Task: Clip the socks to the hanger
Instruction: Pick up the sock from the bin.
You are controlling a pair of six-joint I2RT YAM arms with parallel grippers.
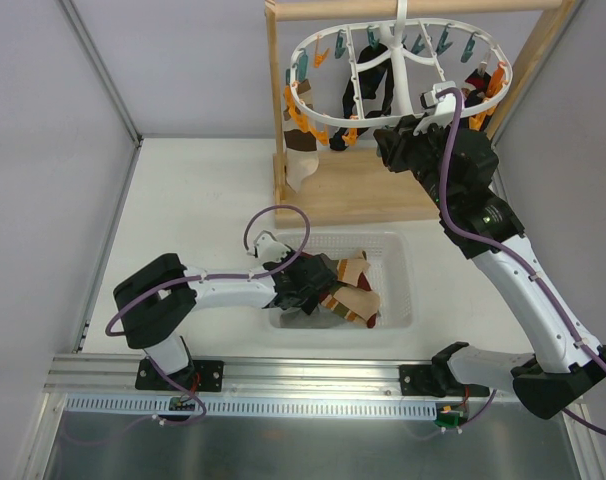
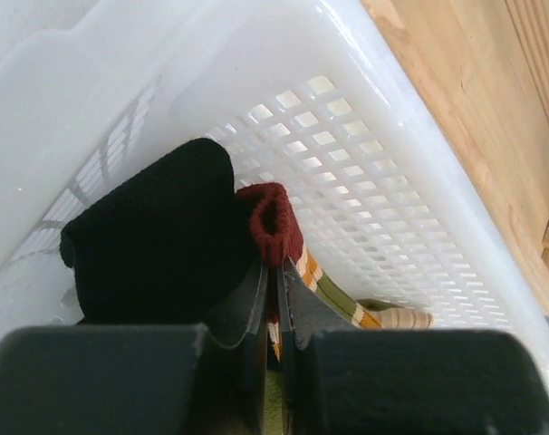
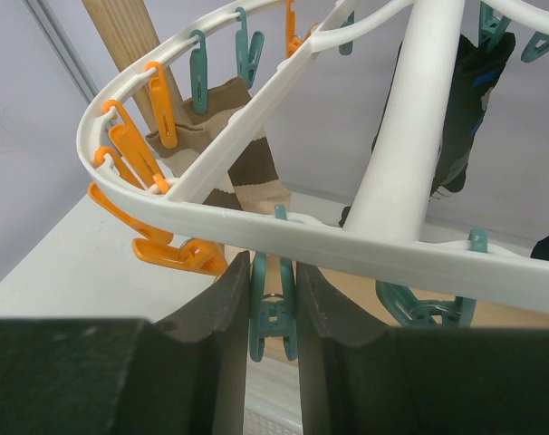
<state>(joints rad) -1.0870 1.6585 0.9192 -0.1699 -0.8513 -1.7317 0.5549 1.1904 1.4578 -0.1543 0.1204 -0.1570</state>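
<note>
Bit of a two-handed juggle here. The left fingers [image 2: 247, 308] are shut tight down in the white mesh basket [image 2: 374, 172], which is parked by the near edge of the surface [image 1: 203, 190]. The cuff of a dark red sock [image 2: 273, 217] looks to be pinched right at the tips, with a black sock [image 2: 157, 245] bunched just beside it. Over at the far edge, the hanger [image 3: 347, 243] is hung from the wooden stand [image 1: 333, 190], and the right fingers [image 3: 324, 344] are set narrow on either side of a teal clothespin [image 3: 273, 331] under the rim, touching it, so it seems to be held. Whether its mouth is actually opened can't be told. A brown-and-cream striped sock [image 3: 243, 172] is already clipped on. What could go wrong: only a sliver of cuff seems to be caught, so the sock could be dropped on the lift, or the black one could get dragged along with it. The hanger is hung freely, so it could be set swinging if the clothespin is tugged, and the cuff could then be fed past the mouth instead of into it.
</note>
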